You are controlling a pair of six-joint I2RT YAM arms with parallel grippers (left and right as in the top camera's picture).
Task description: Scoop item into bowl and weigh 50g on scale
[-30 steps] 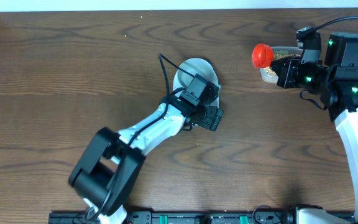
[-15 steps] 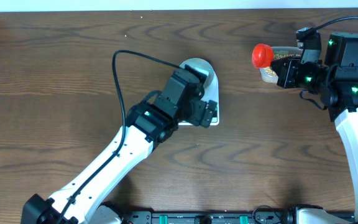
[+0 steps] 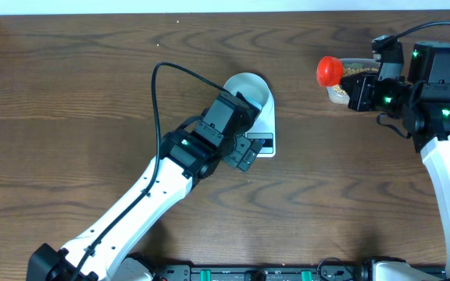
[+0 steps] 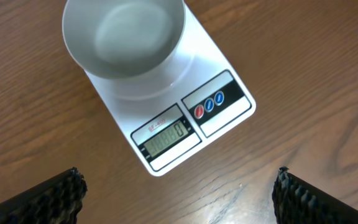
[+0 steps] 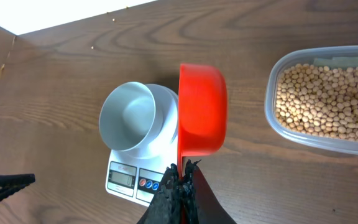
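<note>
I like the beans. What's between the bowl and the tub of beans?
Seen from overhead, just bare wooden table, plus the red scoop held by the right gripper beside the tub.

You're at a robot lab bench.
Your left arm (image 3: 147, 195) and right arm (image 3: 448, 179), cabled, flank a wood-grain table (image 3: 69, 94) carrying a kitchen scale (image 4: 194, 68).

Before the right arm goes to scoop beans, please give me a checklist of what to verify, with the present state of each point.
1. Bowl sits on the scale: ok.
2. Bowl is empty: ok.
3. Display reads zero: cannot tell, digits too small.
4. Right hand shut on the scoop handle: ok.
5. Beans in the tub: ok.
6. Left hand, open, away from the scale: not ok, it hangs above it.
</note>
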